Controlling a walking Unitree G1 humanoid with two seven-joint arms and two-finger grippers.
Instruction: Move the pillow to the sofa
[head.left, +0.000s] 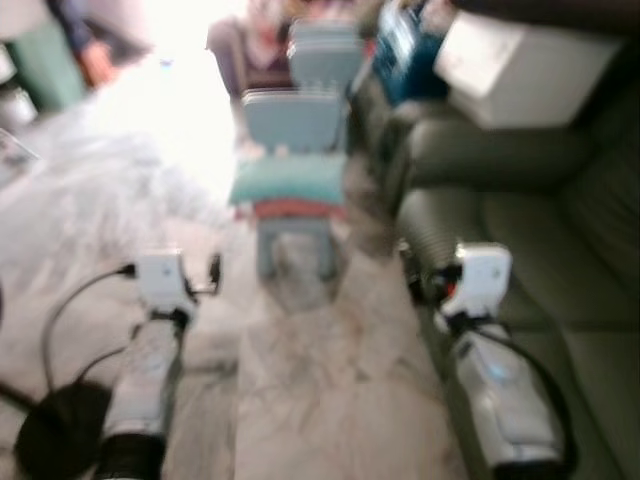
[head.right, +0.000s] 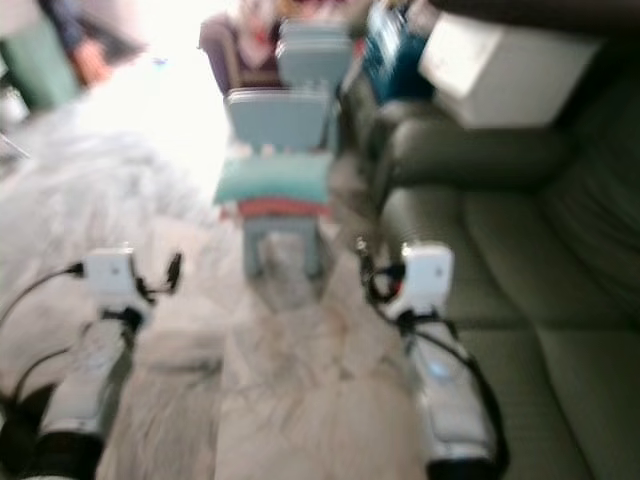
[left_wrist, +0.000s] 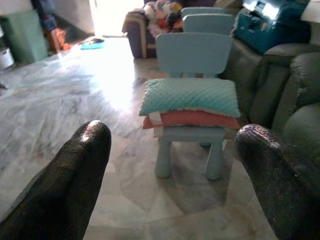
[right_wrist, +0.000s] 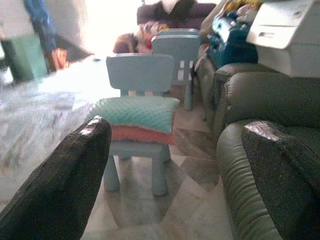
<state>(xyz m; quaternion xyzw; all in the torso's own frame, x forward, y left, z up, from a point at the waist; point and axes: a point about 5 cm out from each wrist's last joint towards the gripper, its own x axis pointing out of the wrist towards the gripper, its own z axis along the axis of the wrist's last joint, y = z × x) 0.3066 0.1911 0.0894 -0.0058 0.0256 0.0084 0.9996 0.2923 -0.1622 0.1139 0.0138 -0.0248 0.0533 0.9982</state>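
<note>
Both grippers, left gripper and right gripper, have fingers spread wide, holding nothing, well short of the small blue chair. The teal pillow tops that chair's stack, sofa just beside. Looks like the approach step; next, close in and grab.

Both silver arms reach forward side by side at about the same height, a white camera block on each wrist with black cables looping back. The left claw has its two black fingers spread wide with nothing between them. The right claw is spread just as wide and also holds nothing.
</note>
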